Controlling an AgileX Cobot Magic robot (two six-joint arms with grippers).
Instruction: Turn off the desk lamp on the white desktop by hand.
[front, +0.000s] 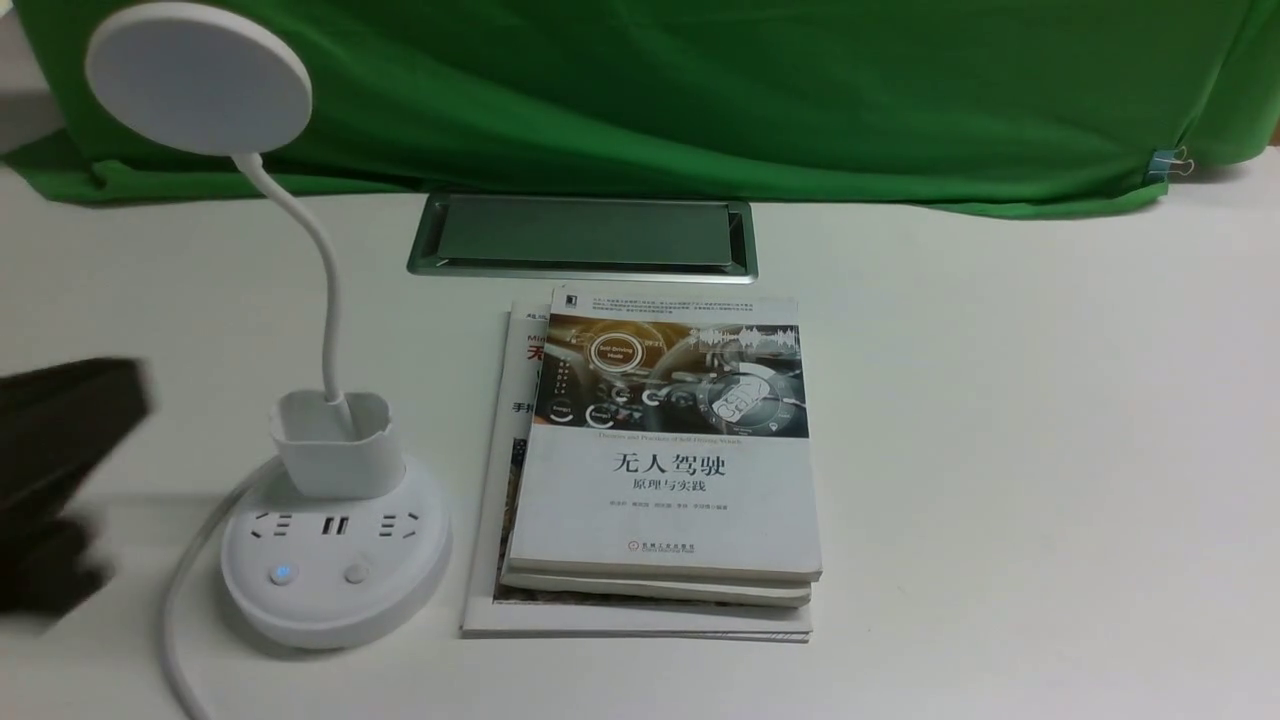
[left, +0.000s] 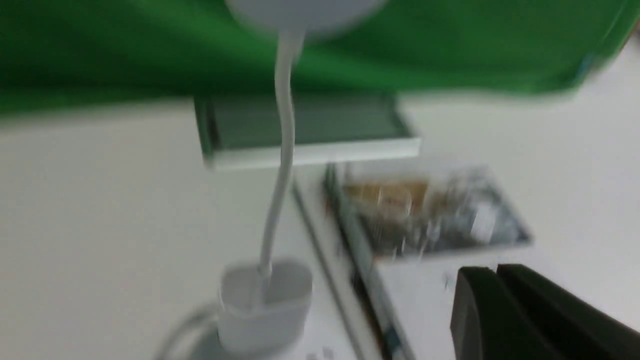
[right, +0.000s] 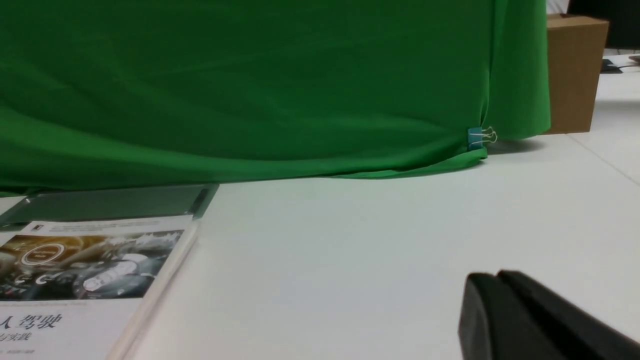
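Note:
The white desk lamp stands at the front left of the white desktop (front: 1000, 450). Its disc head (front: 198, 75) is up high, and its thin neck (front: 325, 290) runs down into the cup holder (front: 332, 442). The round base (front: 335, 590) carries sockets and two buttons: the left button (front: 282, 574) glows blue, the right button (front: 356, 573) is unlit. My left gripper (left: 496, 272) is shut and empty. It shows as a dark blurred shape (front: 60, 450) left of the base, not touching it. My right gripper (right: 497, 276) is shut and empty above bare desktop.
A stack of books (front: 665, 470) lies just right of the lamp base. The silver-framed cable hatch (front: 582, 235) sits behind the books. The green cloth (front: 700, 90) closes off the back. The lamp's white cord (front: 175, 620) runs off the front edge.

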